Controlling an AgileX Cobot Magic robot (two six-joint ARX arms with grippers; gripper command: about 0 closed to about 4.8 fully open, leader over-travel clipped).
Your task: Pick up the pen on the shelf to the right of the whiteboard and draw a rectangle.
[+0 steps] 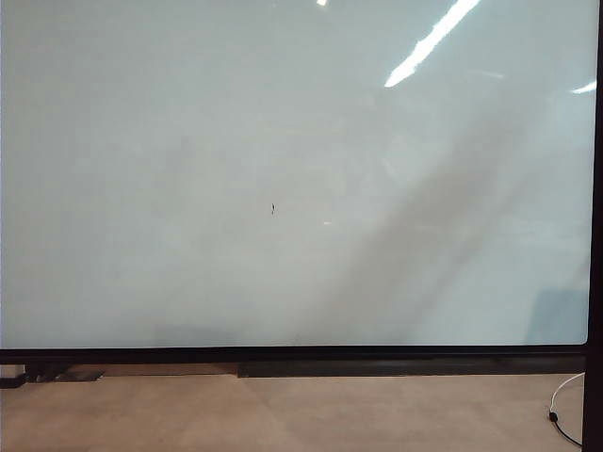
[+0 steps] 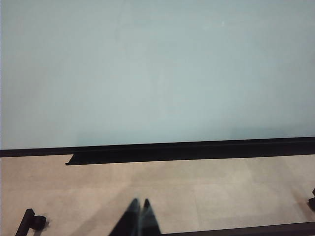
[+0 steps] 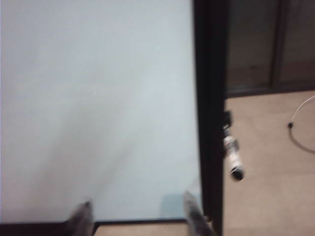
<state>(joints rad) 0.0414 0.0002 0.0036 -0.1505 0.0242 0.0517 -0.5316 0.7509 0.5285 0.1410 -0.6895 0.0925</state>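
The whiteboard [image 1: 283, 141] fills the exterior view, pale and glossy in a thin black frame, with a tiny dark speck [image 1: 273, 208] near its middle. No rectangle shows on it. In the right wrist view the pen [image 3: 232, 156], slim and white with a dark tip, lies just beyond the board's black side frame [image 3: 209, 98]; its shelf is too blurred to make out. My right gripper [image 3: 137, 204] faces the board's lower corner, open and empty, short of the pen. My left gripper [image 2: 140, 202] is shut, over the floor in front of the board [image 2: 157, 73]. Neither gripper appears in the exterior view.
A black ledge [image 2: 147, 158] runs under the board's lower edge. A thin white cable [image 1: 565, 405] lies on the beige floor at the right. A black caster and stand foot [image 2: 34, 222] sit near the left gripper. An arm's shadow crosses the board's right half.
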